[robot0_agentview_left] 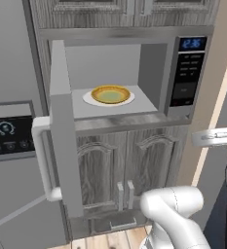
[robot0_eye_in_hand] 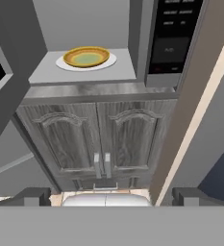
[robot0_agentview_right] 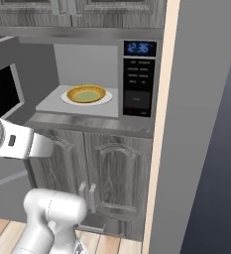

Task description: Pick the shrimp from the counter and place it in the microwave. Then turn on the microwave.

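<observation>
The built-in silver-grey microwave (robot0_agentview_left: 187,73) (robot0_agentview_right: 137,84) (robot0_eye_in_hand: 173,38) stands open, its door (robot0_agentview_left: 61,126) swung out to the left with the pale bar handle (robot0_agentview_left: 42,160) on its outer face. Inside it a yellow bowl (robot0_agentview_left: 110,94) (robot0_agentview_right: 86,94) (robot0_eye_in_hand: 86,56) rests on a white plate (robot0_eye_in_hand: 108,62). The shrimp is out of view. My gripper (robot0_eye_in_hand: 108,197) is open, its dark fingertips (robot0_eye_in_hand: 34,196) wide apart with nothing between them. It hangs well back from the microwave, low, facing the cabinet doors below it.
Grey wood cabinet doors (robot0_agentview_left: 124,165) (robot0_eye_in_hand: 99,139) sit under the microwave, more cabinets above. A grey panel with a black dial screen (robot0_agentview_left: 10,136) is on the left. A tall pale wall edge (robot0_agentview_right: 161,149) (robot0_eye_in_hand: 195,125) bounds the right side.
</observation>
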